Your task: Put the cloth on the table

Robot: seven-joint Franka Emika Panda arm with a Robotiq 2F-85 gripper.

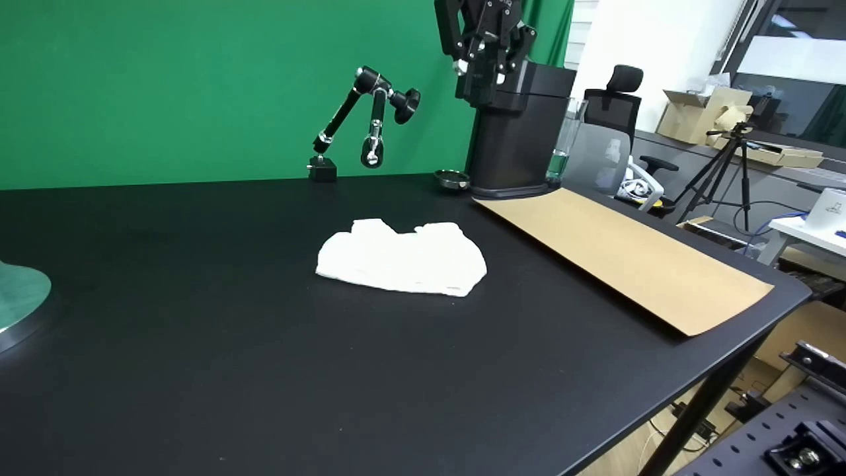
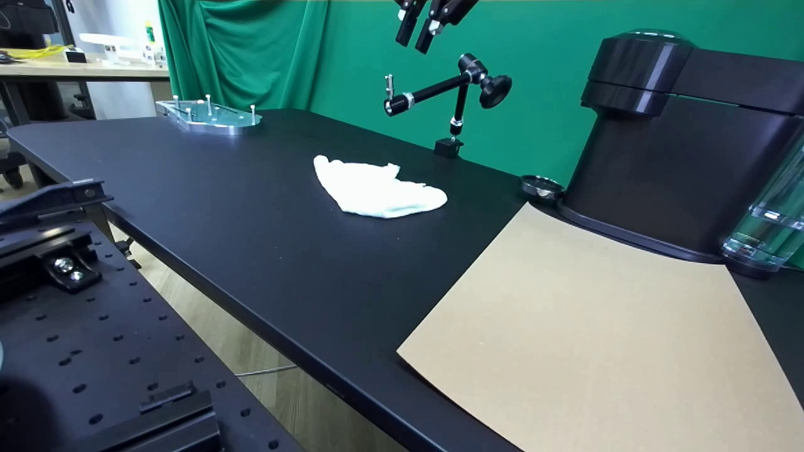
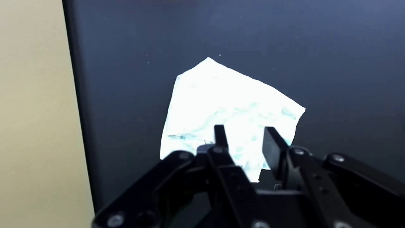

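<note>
In the wrist view the pincer (image 3: 244, 136) was released, its jaws set apart; part of the white cloth (image 3: 218, 91) was hidden by it, and the folds were washed out. In both exterior views the pincer was cut off by the top edge. The crumpled cloth was borne by the black desk (image 1: 264, 370), near a brown sheet (image 2: 597, 333). Behind the desk green fabric (image 2: 251, 56) was hung; a chair (image 1: 613, 109), partly hidden, and a tripod (image 1: 745, 178) could be made out beyond.

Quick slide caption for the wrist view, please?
Open jaws framed against a creased white cloth on the dark table, tan sheet at left.
</note>
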